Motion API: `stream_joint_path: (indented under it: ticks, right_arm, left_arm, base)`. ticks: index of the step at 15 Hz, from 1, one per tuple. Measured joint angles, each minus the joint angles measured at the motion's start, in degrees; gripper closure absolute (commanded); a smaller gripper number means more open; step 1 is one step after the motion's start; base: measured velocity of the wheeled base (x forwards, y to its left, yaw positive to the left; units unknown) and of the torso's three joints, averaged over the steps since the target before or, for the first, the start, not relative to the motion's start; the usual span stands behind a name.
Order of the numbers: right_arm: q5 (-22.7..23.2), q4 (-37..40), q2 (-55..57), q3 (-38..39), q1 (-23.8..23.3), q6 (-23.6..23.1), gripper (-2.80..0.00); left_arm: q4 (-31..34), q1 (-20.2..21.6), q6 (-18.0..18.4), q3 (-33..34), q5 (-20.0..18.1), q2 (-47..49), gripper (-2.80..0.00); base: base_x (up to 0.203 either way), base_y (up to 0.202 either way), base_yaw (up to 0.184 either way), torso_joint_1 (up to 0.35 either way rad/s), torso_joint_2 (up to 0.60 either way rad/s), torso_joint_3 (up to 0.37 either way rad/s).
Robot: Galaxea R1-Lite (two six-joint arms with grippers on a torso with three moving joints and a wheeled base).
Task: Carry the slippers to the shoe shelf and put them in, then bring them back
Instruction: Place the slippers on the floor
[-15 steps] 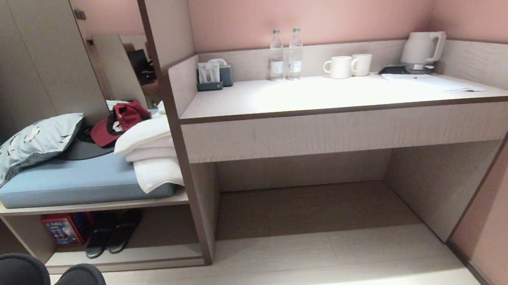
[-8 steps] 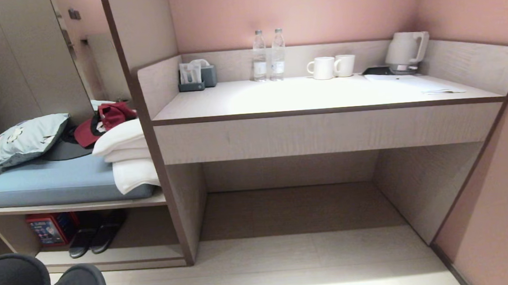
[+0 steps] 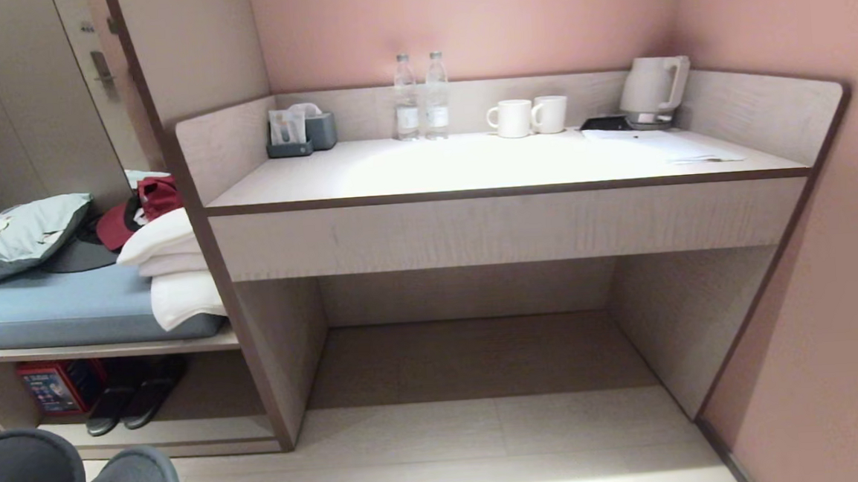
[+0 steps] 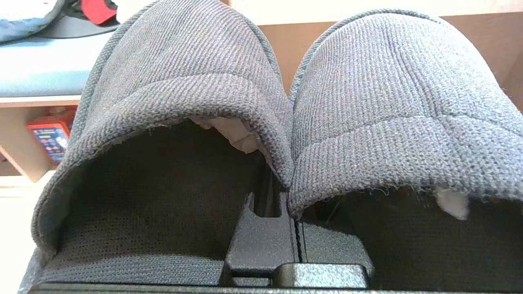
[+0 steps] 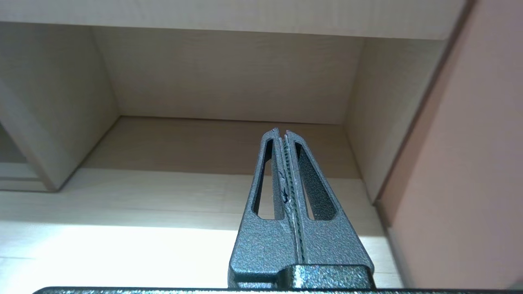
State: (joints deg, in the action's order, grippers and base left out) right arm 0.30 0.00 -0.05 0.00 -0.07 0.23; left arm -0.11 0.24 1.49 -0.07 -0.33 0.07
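The worktop [image 3: 499, 164] with its wide knee recess [image 3: 472, 343] fills most of the head view, and that is the largest hazard: the recess sits straight ahead and could be mistaken for the drop-off place, whereas the shoe shelf [image 3: 187, 432] is the low cubby off to the left under the blue cushion [image 3: 61, 312]. That cubby is already partly taken by a red box [image 3: 54, 385] and a dark pair of slippers [image 3: 132, 397], so a careless insertion could shove those or land on top of them; the free room looks to be toward the cubby's right part. The slippers [image 4: 261, 106] are carried at the head view's lower-left corner, side by side with toes pointing forward, and the left end effector [image 4: 295, 228] is clamped on their two touching inner walls. Held only by that soft fabric edge, the pair could sag, twist or slip out during a turn or a lowering move, I judge. The raised base board of the shelf could also catch the toes if they come in too low. The right end effector [image 5: 282, 134] hangs empty with its fingers pressed together, facing the recess, well apart from everything.
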Motion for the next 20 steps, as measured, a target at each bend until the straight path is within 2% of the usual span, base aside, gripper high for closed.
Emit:
stream_joint_path:
  ticks: [7,14,20]
  right_arm:
    - [0.0,0.0,0.0,0.0,0.0,0.0,0.0]
    - [0.0,0.0,0.0,0.0,0.0,0.0,0.0]
    - [0.0,0.0,0.0,0.0,0.0,0.0,0.0]
  left_arm:
    - [0.0,0.0,0.0,0.0,0.0,0.0,0.0]
    - [0.0,0.0,0.0,0.0,0.0,0.0,0.0]
    - [0.4,0.0,0.0,-0.2,0.0,0.0,0.0]
  base:
    - [0.0,-0.172,0.002,0.002,0.0,0.001]
    - [0.0,0.0,0.0,0.0,0.0,-0.006]
    - [0.0,0.0,0.0,0.002,0.0,-0.166]
